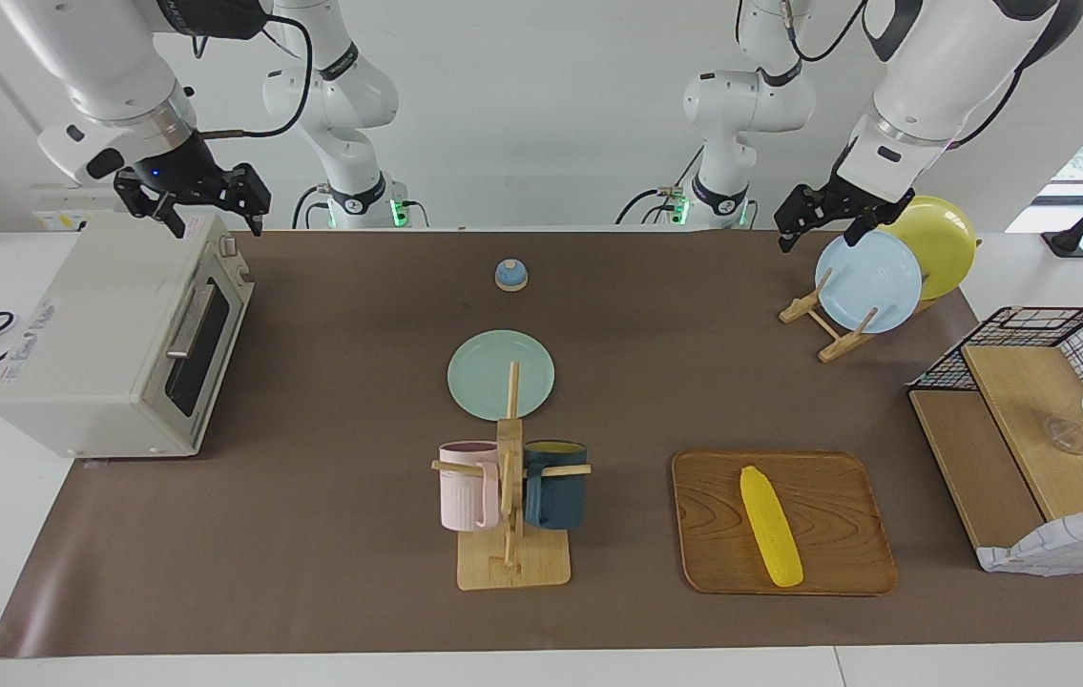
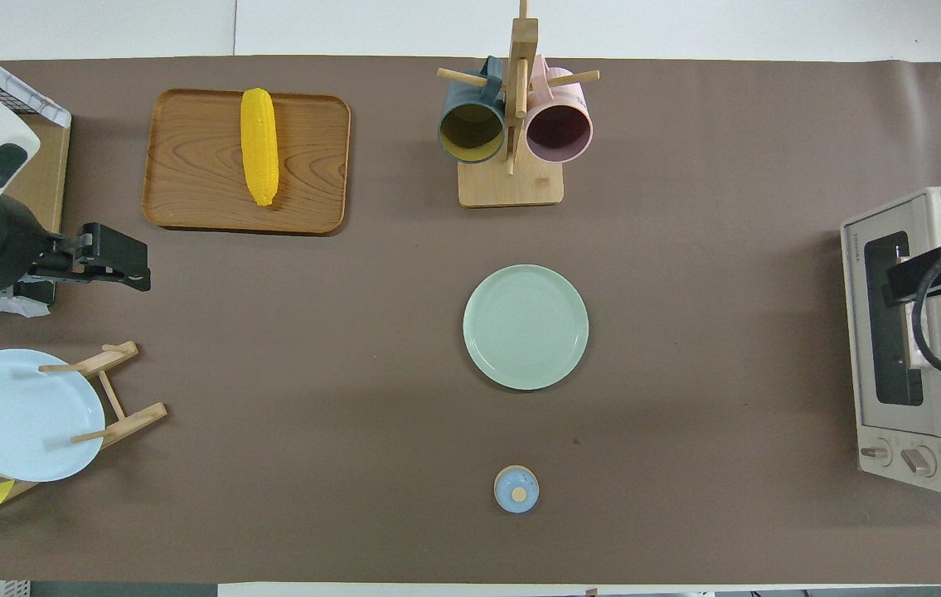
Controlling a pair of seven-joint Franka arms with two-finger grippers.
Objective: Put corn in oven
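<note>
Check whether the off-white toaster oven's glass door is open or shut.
Shut. The off-white toaster oven has its dark glass door flush against the front, bar handle upright.

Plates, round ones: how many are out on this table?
3. A pale green plate lies flat mid-table; a light blue plate and a yellow plate stand in a wooden rack near the left gripper.

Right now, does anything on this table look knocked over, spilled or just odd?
Nothing stands out. The corn lies on its wooden tray, the oven door is shut, both mugs hang on their stand, and two plates sit upright in the rack. No spill or damage shows.
</note>
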